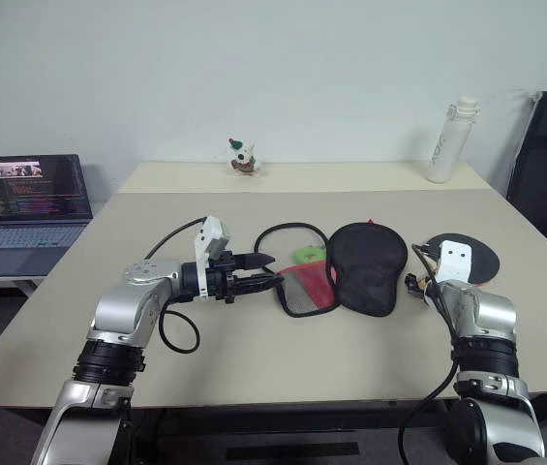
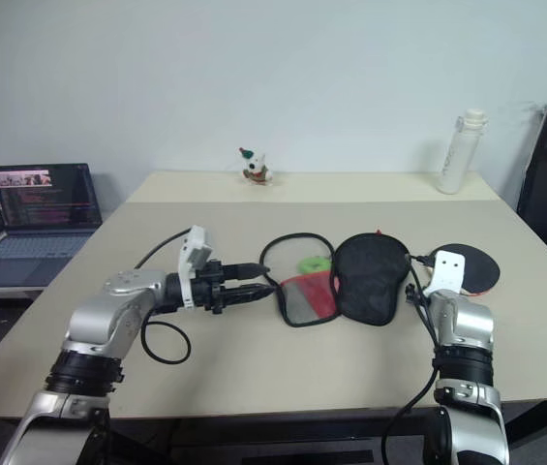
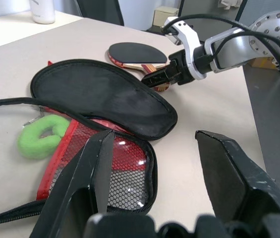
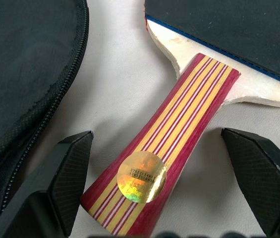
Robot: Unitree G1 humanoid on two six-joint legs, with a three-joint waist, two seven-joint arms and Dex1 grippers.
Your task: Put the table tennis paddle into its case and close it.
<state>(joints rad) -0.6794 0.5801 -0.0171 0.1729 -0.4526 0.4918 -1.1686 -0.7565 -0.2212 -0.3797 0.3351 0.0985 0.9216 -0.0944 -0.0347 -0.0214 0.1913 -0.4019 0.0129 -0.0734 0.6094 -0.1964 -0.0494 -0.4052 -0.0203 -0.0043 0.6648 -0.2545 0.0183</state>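
The table tennis paddle [image 1: 469,255] lies flat on the worktop [image 1: 254,358] at about three o'clock from the case [image 1: 365,266], black face up, its striped wooden handle [image 4: 165,151] pointing back toward the robot. The case is unzipped and spread open just beside it, black flap to the right of the red mesh pocket [image 3: 107,166], with a green foam piece [image 3: 41,136] at its far edge. The right end effector [image 4: 162,168] hangs low over the handle with its two fingers spread wide, one on each side of the wood and touching nothing; this looks like the approach to the pick. To do it well, it should come down until the pads bracket the handle near the gold sticker [image 4: 141,177], square to the handle's long axis, and close on the narrow sides rather than on the flared end by the blade, so the bat does not pivot when lifted. The nearer finger sits close to the case's zip edge, so a small shift away from it would avoid catching fabric. The left end effector [image 1: 265,271] is partly open, empty, at about nine o'clock from the case, pointing at the mesh pocket; it seems well placed to hold the case's mouth steady.
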